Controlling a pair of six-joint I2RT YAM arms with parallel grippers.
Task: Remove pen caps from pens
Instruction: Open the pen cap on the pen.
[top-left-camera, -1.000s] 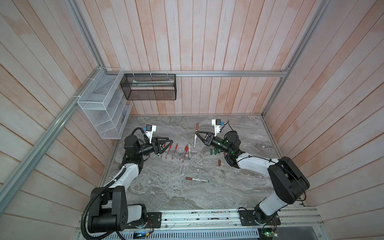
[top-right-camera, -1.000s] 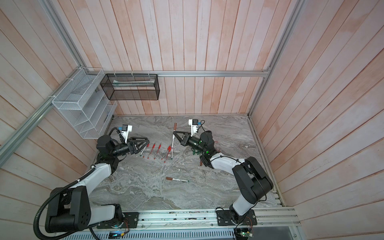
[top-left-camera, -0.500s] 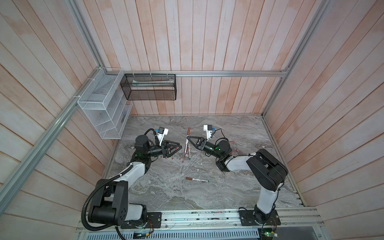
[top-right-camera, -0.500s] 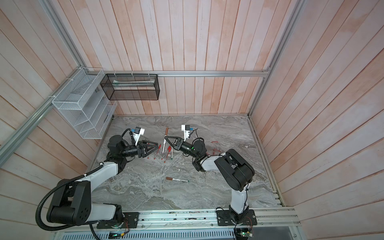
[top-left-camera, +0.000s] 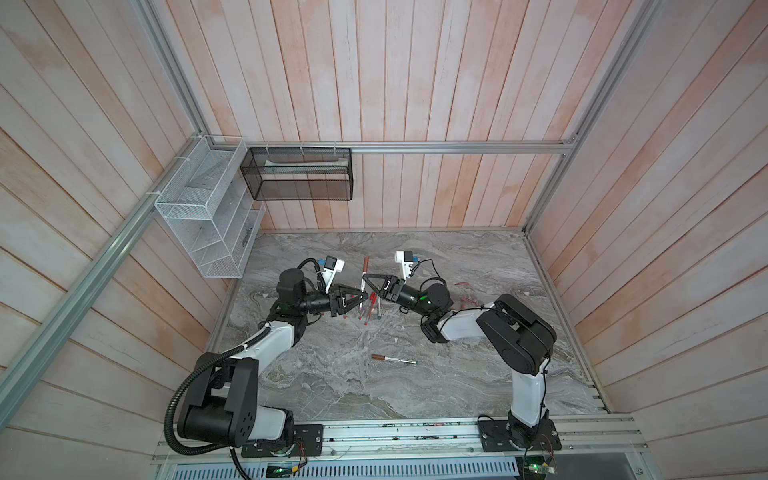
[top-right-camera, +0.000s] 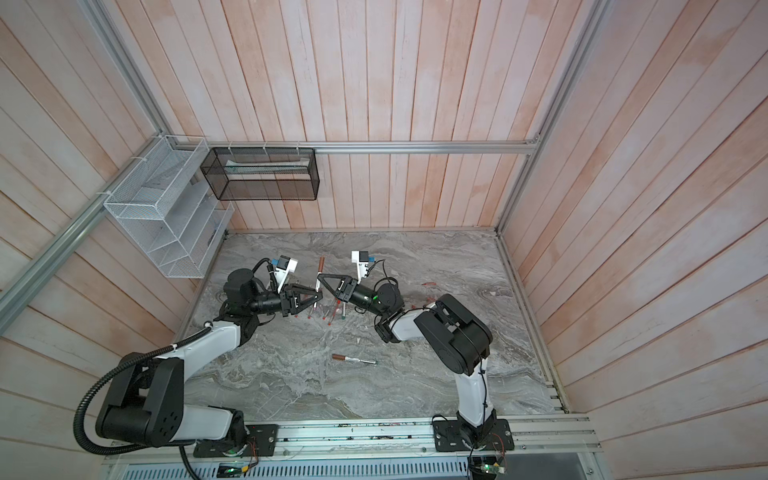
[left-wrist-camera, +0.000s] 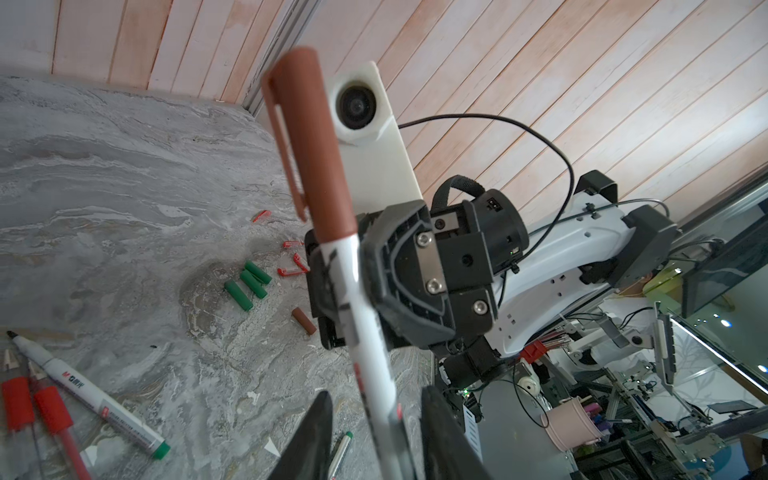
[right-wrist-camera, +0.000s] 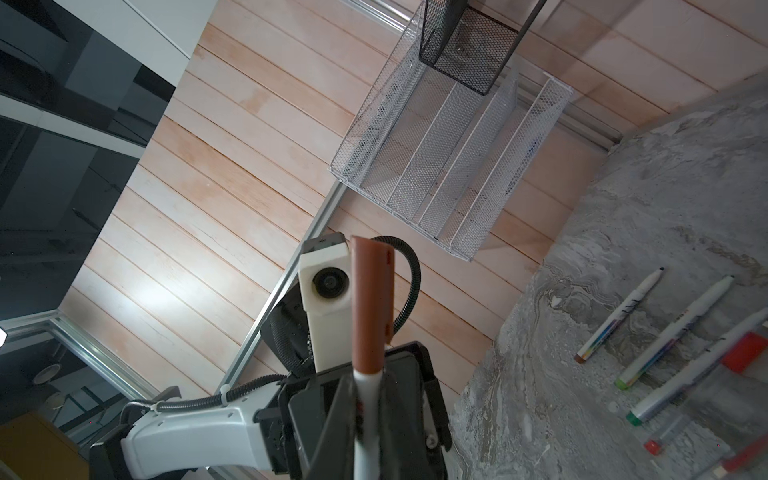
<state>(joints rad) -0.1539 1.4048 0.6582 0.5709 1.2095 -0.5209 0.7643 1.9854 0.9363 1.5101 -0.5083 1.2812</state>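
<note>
A white-barrelled pen (top-left-camera: 363, 279) with a brown pen cap (top-left-camera: 365, 262) stands upright above the table's middle. My right gripper (right-wrist-camera: 368, 419) is shut on its barrel (right-wrist-camera: 368, 395) just under the cap (right-wrist-camera: 370, 307). My left gripper (left-wrist-camera: 380, 440) faces it lower down. Its fingers (left-wrist-camera: 320, 436) straddle the barrel (left-wrist-camera: 370, 353) with a small gap showing. Uncapped pens (left-wrist-camera: 91, 390) and red-trimmed pens (left-wrist-camera: 50, 411) lie below. Loose green caps (left-wrist-camera: 247, 282), a brown cap (left-wrist-camera: 304, 321) and red caps (left-wrist-camera: 291, 266) lie further off.
Another brown-capped pen (top-left-camera: 392, 359) lies alone nearer the front of the marble table (top-left-camera: 478, 374). A white wire rack (top-left-camera: 208, 216) and a black mesh basket (top-left-camera: 297, 174) hang on the walls at the back left. Wooden walls enclose three sides.
My right gripper has carried the brown-capped pen left towards the middle. My left gripper has moved right to meet it, and its jaws have narrowed around the barrel.
</note>
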